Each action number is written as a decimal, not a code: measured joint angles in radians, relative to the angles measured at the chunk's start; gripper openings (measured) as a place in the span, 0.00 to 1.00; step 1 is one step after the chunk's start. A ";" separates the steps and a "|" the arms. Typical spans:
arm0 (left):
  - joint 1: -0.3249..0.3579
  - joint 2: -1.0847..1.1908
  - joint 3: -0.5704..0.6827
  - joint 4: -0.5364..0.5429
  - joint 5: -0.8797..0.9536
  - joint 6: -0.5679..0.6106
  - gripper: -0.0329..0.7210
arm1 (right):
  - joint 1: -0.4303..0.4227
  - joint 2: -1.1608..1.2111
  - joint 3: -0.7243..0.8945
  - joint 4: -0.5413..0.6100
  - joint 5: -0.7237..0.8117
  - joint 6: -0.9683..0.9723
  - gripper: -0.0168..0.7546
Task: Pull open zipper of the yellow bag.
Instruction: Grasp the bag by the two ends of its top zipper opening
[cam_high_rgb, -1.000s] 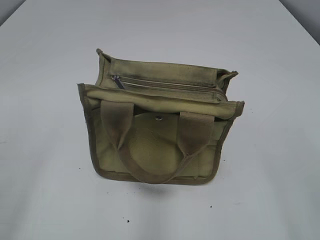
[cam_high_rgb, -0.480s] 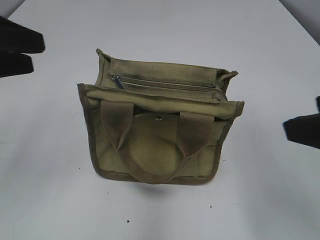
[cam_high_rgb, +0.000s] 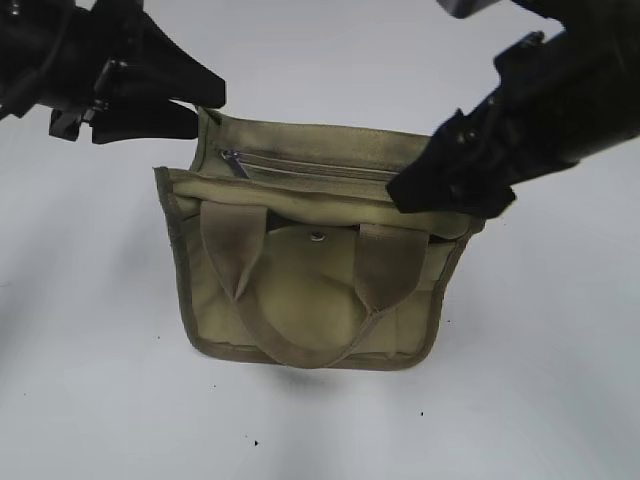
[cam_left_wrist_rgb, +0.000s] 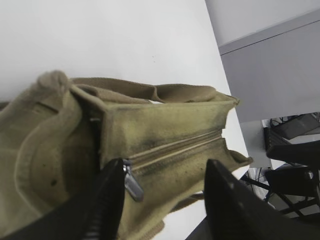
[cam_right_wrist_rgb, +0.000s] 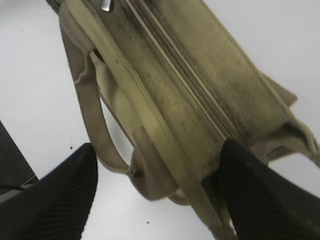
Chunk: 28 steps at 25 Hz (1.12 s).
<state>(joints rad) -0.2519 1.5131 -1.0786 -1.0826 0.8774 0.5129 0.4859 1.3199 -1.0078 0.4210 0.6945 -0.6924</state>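
Apparently soft, light canvas, likely to slump when tugged: one yellow bag (cam_high_rgb: 310, 270) stood mid-table, one zipper (cam_left_wrist_rgb: 175, 150) closed along its top, one pull tab (cam_left_wrist_rgb: 133, 184) to pinch. Hovered spread: left gripper (cam_left_wrist_rgb: 162, 192) straddling tab end, right gripper (cam_right_wrist_rgb: 155, 195) straddling opposite end, both empty.

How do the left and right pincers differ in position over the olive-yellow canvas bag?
The left pincer hovers at the end with the silver zipper pull tab; the right pincer straddles the olive-yellow canvas bag at the opposite end, jaws wider apart. Both are black, open and holding nothing.
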 joint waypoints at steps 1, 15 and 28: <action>-0.004 0.028 -0.022 0.011 0.001 -0.002 0.57 | 0.013 0.029 -0.030 0.000 0.000 -0.002 0.78; -0.018 0.100 -0.095 0.077 -0.028 -0.041 0.57 | 0.104 0.220 -0.206 -0.045 -0.031 -0.026 0.78; -0.044 0.166 -0.117 0.038 -0.095 -0.049 0.43 | 0.126 0.261 -0.210 -0.047 -0.137 -0.069 0.65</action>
<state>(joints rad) -0.2960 1.6788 -1.1957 -1.0448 0.7828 0.4637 0.6123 1.5812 -1.2176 0.3736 0.5575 -0.7612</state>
